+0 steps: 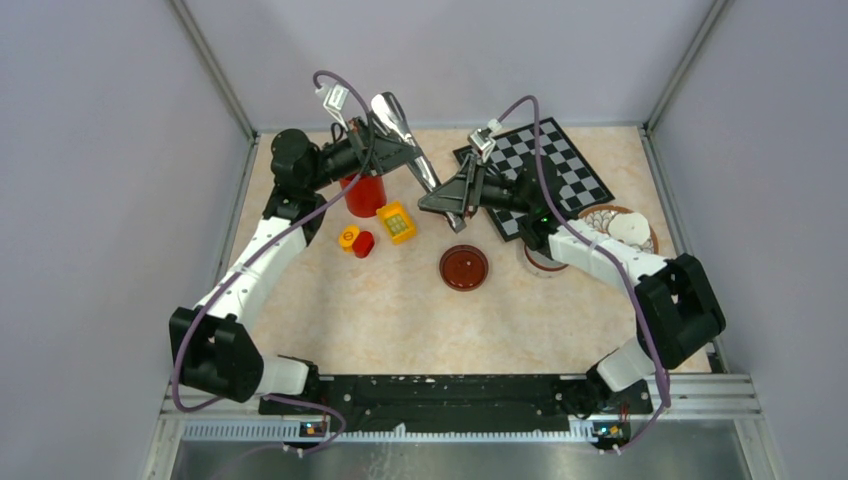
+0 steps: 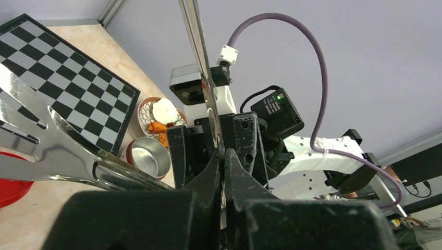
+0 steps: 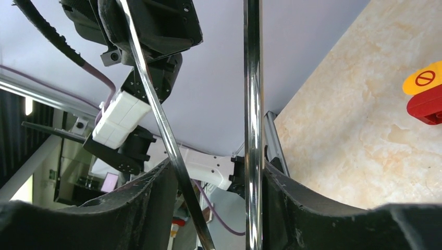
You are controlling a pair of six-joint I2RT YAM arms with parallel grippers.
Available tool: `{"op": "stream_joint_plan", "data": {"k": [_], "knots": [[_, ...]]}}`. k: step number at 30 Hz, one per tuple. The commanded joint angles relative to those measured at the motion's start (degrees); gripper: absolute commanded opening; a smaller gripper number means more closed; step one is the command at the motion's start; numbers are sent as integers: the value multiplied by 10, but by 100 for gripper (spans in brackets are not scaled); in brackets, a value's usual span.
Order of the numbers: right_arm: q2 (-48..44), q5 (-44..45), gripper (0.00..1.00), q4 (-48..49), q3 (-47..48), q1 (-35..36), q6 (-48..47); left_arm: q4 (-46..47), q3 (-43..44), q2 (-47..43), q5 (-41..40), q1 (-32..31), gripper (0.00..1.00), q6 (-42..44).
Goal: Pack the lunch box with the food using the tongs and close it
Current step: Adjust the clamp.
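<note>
The long silver tongs (image 1: pixel 425 170) hang in the air over the back of the table, held between both arms. My left gripper (image 2: pixel 224 153) is shut on one thin arm of the tongs (image 2: pixel 200 62), near their upper part. My right gripper (image 3: pixel 216 172) is half open around both arms of the tongs (image 3: pixel 253 104), and each arm rests against a finger. The steel lunch box (image 2: pixel 151 156) stands open and empty beside the patterned plate (image 1: pixel 652 240), partly under my right arm. The food (image 2: pixel 159 127), orange-brown pieces and a pale chunk, lies on that plate.
A chessboard (image 1: pixel 545 165) lies at the back right. A dark red round dish (image 1: pixel 464 268) sits mid-table. A red cup (image 1: pixel 365 195), a yellow block (image 1: pixel 397 222) and small orange and red blocks (image 1: pixel 357 241) stand at the left.
</note>
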Motion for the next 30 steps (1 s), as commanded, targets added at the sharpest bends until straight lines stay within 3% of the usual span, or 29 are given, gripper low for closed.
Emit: {"op": "stream_joint_plan", "data": {"k": [1, 7, 25, 30], "knots": [[-9, 4, 51, 52, 48, 8, -13, 14, -9, -4, 18, -1, 0, -6], [-12, -6, 44, 111, 42, 7, 20, 91, -39, -3, 36, -1, 0, -42], [-10, -13, 46, 174, 34, 8, 69, 164, -69, -5, 57, -6, 0, -77], [-9, -12, 37, 168, 37, 8, 66, 163, -74, -7, 60, -8, 0, -74]]}}
